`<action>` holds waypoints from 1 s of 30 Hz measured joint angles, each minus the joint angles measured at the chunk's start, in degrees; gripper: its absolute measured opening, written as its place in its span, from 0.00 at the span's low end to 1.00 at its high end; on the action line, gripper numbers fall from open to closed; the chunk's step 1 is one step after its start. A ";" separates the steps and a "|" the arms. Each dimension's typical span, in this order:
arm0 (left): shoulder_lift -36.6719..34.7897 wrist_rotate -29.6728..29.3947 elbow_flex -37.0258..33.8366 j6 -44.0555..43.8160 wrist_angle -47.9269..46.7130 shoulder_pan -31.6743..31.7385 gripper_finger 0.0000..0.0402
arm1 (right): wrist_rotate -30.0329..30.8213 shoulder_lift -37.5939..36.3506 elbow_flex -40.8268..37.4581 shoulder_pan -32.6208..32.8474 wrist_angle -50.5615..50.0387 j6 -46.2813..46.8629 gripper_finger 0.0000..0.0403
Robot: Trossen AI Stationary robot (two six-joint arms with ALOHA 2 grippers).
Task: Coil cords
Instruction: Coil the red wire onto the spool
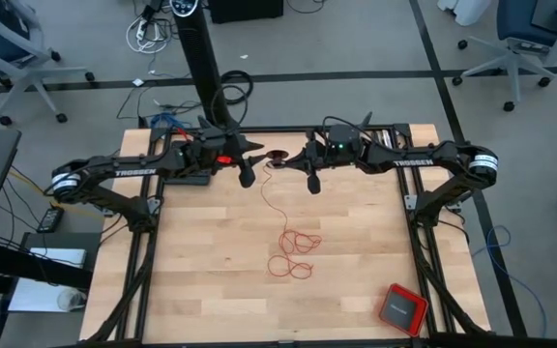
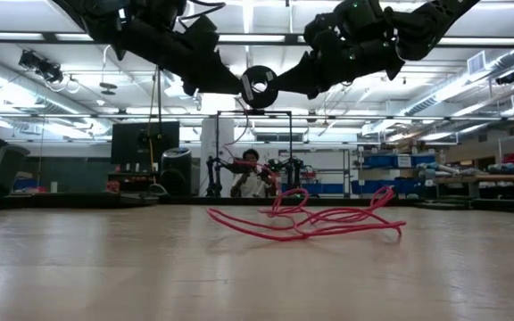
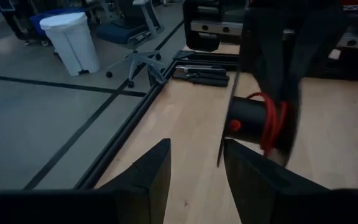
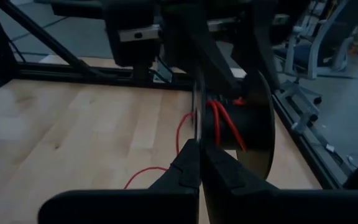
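Observation:
A black spool (image 1: 277,158) hangs high over the table's far middle, between my two grippers. A few turns of the thin red cord (image 3: 272,121) are wound on its core. From the spool the cord drops to the table and lies in loose loops (image 1: 293,253) at the middle. My right gripper (image 4: 199,163) comes from the table's right and is shut on the spool. My left gripper (image 3: 196,165) comes from the left and is open, and the rim of one flange (image 3: 222,134) stands close by one of its fingertips. My right gripper pinches the rim of one spool flange (image 4: 196,121) between its two shut fingers, coming nearly level from the table's right. The spool (image 4: 229,127) is lifted clear of the table, its axis running near to far, with the cord hanging slack below it. Whether my left gripper touches the spool cannot be told.
A red square box with a dark top (image 1: 401,307) lies near the table's near right corner. A black tool (image 3: 201,74) lies by the table's edge. A person (image 2: 250,174) sits in the room beyond the table. The bare wood around the loops is free.

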 joint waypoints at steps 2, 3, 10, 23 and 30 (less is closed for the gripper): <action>0.80 0.25 0.00 0.81 2.07 0.00 0.38 | 0.04 0.00 0.00 0.27 0.49 -0.49 0.00; 1.07 0.57 0.00 1.64 2.34 0.00 0.38 | 0.03 0.00 0.00 0.34 0.52 -1.03 0.00; 2.46 7.14 0.00 6.07 2.36 0.00 0.38 | -1.29 0.04 0.00 0.36 0.07 -1.09 0.00; 6.52 14.68 1.14 2.76 10.25 0.27 0.03 | -1.96 0.17 -0.02 2.18 -0.89 0.35 0.00; 6.17 14.93 1.51 2.32 9.26 0.48 0.01 | -0.13 0.17 -0.02 2.59 -1.16 3.11 0.10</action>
